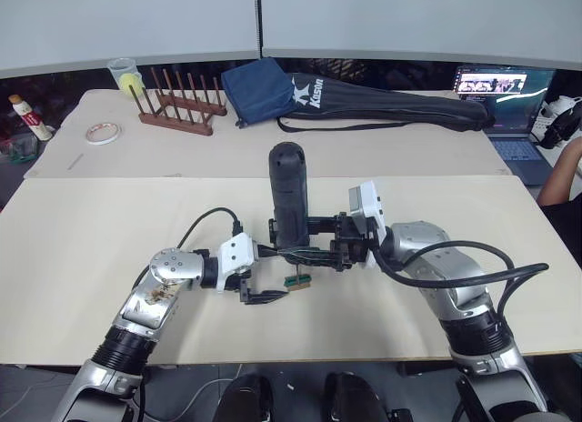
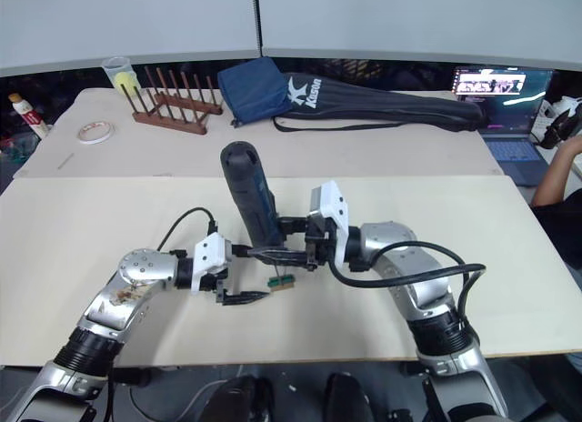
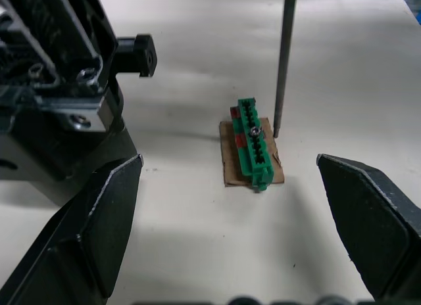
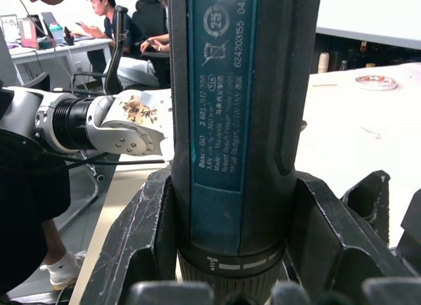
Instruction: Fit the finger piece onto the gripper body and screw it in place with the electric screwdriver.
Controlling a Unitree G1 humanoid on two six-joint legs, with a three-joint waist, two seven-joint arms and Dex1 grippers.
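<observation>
The electric screwdriver [image 1: 289, 195] stands upright over the table's middle, my right gripper [image 1: 305, 240] shut around its lower handle [image 4: 237, 121]. Its thin silver bit [image 3: 284, 55] points down, its tip at the edge of a small green-and-brown block [image 3: 253, 144]. My left gripper [image 3: 227, 164] is open low over the table, one finger on each side of that block and nothing held. The black blocky gripper body [image 3: 52, 101] sits beside the left finger, apart from the block. The finger piece is not in view.
A long black Kason bag [image 1: 382, 104] and a wooden rack [image 1: 182, 108] lie on the far table, with a tape roll [image 1: 103, 133] and a cup [image 1: 125, 76]. A laptop [image 1: 505, 99] and a person's arm [image 1: 562, 181] are at the right.
</observation>
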